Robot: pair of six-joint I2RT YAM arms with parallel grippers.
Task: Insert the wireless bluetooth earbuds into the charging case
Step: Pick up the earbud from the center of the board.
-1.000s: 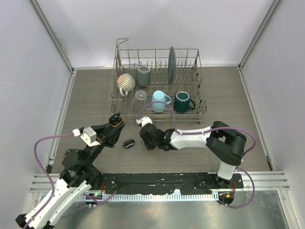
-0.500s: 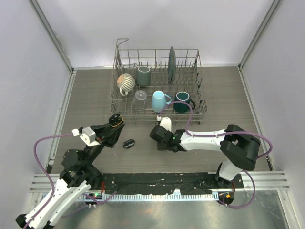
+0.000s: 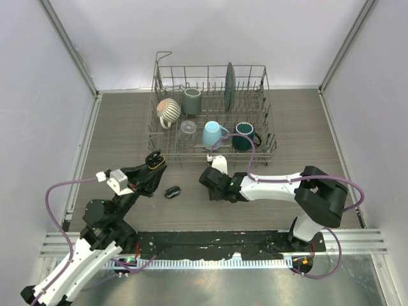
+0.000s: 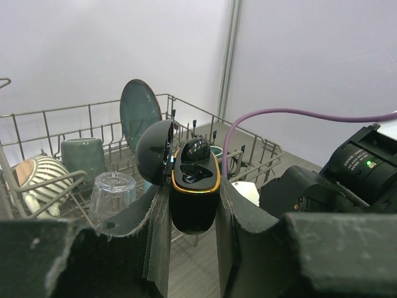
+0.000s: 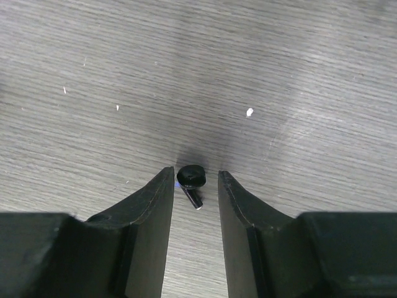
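My left gripper (image 4: pixel 193 208) is shut on the black charging case (image 4: pixel 194 192), which has a gold rim. It holds the case upright above the table with the lid (image 4: pixel 155 152) open. One black earbud (image 4: pixel 195 151) sits in the case. In the top view the case (image 3: pixel 153 161) is at the left gripper (image 3: pixel 150 169). My right gripper (image 5: pixel 194 178) is open, tips down at the table, with a tiny black earbud (image 5: pixel 191 180) lying between its fingers, untouched. In the top view the right gripper (image 3: pixel 209 185) hides that bud. A small black lump (image 3: pixel 172 191), perhaps more earbuds, lies between the grippers.
A wire dish rack (image 3: pixel 268 150) stands behind the grippers. It holds a striped mug (image 3: pixel 169 109), a grey cup (image 3: pixel 192 100), a glass (image 3: pixel 187 131), a light blue mug (image 3: pixel 213 135), a dark green mug (image 3: pixel 243 135) and an upright plate (image 3: pixel 230 80). White walls stand at both sides.
My right gripper swung right from near the black lump, then settled with its tips around the earbud on the table. The left arm and the case have not moved.
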